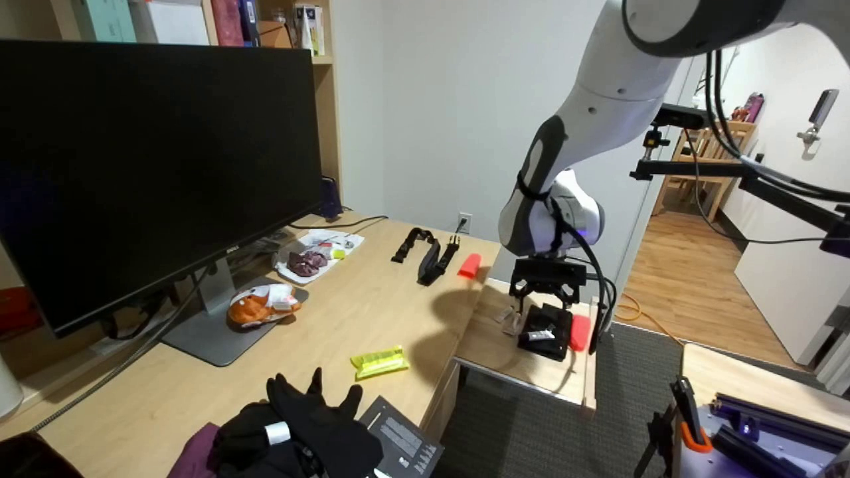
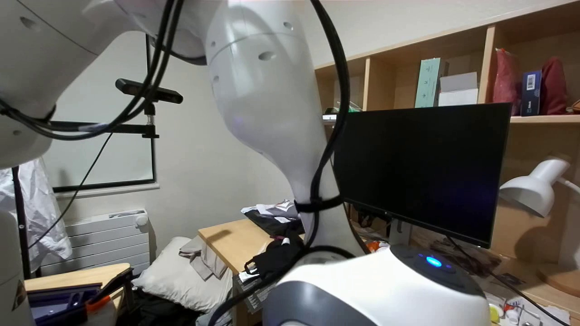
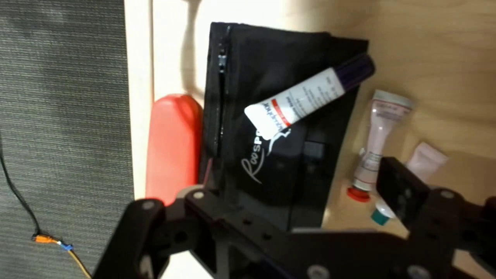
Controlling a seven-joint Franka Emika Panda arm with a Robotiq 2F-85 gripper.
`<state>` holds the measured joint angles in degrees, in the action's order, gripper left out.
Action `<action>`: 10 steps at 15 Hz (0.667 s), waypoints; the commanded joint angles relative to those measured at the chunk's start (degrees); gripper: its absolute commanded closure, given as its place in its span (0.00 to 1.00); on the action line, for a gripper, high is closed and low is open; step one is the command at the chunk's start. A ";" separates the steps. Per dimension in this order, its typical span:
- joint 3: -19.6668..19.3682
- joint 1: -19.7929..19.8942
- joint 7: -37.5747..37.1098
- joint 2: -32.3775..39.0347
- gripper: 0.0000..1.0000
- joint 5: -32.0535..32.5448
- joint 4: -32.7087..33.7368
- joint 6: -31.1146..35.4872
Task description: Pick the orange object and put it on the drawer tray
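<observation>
A red-orange elongated block (image 1: 470,265) lies on the desk near its far right edge. A second, similar red-orange block (image 1: 580,332) lies in the drawer tray (image 1: 488,342), along its side wall; it also shows in the wrist view (image 3: 174,143), left of the black pouch. My gripper (image 1: 544,304) is over the tray, above the black pouch (image 1: 546,332). In the wrist view my gripper (image 3: 306,182) has its fingers wide apart with nothing between them. The lower end of the block in the tray is hidden behind the left finger. The gripper is out of view in an exterior view.
A white tube (image 3: 294,100) lies on the pouch; small tubes (image 3: 381,135) lie beside it. On the desk are black straps (image 1: 435,259), a yellow packet (image 1: 380,362), black gloves (image 1: 319,425) and a monitor (image 1: 159,172). The tray's side wall (image 3: 140,116) borders the carpet.
</observation>
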<state>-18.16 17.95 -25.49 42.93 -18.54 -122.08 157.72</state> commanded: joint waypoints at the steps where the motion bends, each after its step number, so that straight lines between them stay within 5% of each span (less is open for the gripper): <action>1: 0.84 -1.25 3.11 -11.74 0.00 -0.37 -8.58 0.21; 9: -4.72 -11.78 3.01 -28.07 0.00 17.94 -18.74 -6.07; 10: -3.33 -9.93 1.50 -23.22 0.00 15.32 -15.16 -4.42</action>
<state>-22.04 7.35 -23.69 19.59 -3.54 -137.48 153.35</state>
